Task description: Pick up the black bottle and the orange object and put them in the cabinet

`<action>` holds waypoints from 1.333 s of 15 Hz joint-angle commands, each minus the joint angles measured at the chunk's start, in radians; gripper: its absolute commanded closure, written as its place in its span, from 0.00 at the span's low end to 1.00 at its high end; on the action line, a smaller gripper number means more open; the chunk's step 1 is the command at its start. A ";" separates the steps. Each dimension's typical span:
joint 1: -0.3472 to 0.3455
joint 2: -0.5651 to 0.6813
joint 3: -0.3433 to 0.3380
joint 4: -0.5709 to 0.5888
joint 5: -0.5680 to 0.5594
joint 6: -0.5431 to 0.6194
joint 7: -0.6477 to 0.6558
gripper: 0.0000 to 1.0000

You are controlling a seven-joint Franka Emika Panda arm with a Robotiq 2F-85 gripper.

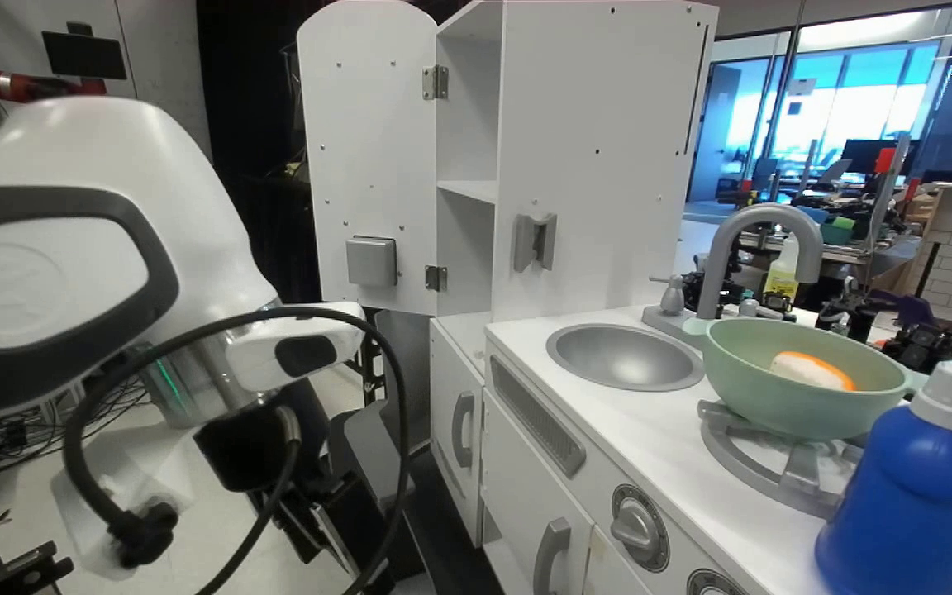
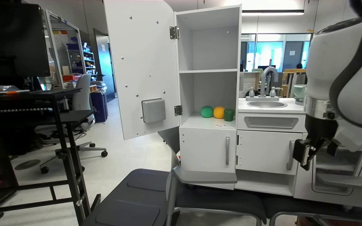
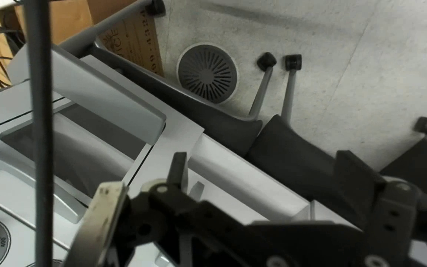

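The orange object (image 2: 219, 112), a smooth ball, sits on the lower shelf of the tall cupboard in an exterior view. A green ball is on its left and a dark green, pepper-like object on its right. No black bottle shows. The white base cabinet has a plain door (image 2: 208, 150) below the tall cupboard and another plain door (image 2: 264, 152) under the sink; both look shut. My gripper (image 2: 318, 154) hangs at the oven and sink-door front, apart from them. In the wrist view the gripper (image 3: 263, 163) has its fingers wide apart with nothing between them.
The tall cupboard's arched door (image 2: 145, 69) stands open. Chairs with dark seats (image 2: 222, 202) stand along the kitchen front. The counter holds a sink (image 1: 625, 355), a tap, a pale green bowl (image 1: 806, 405) with a white-and-orange thing in it, and a blue bottle (image 1: 910, 496).
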 commanded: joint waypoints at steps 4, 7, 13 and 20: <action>0.180 -0.403 -0.245 -0.211 -0.200 -0.015 -0.172 0.00; 0.282 -0.520 -0.377 -0.208 -0.316 -0.029 -0.166 0.00; 0.147 -0.792 -0.154 -0.160 -0.252 -0.319 -0.286 0.00; -0.104 -0.915 0.367 -0.048 0.117 -0.863 -0.381 0.00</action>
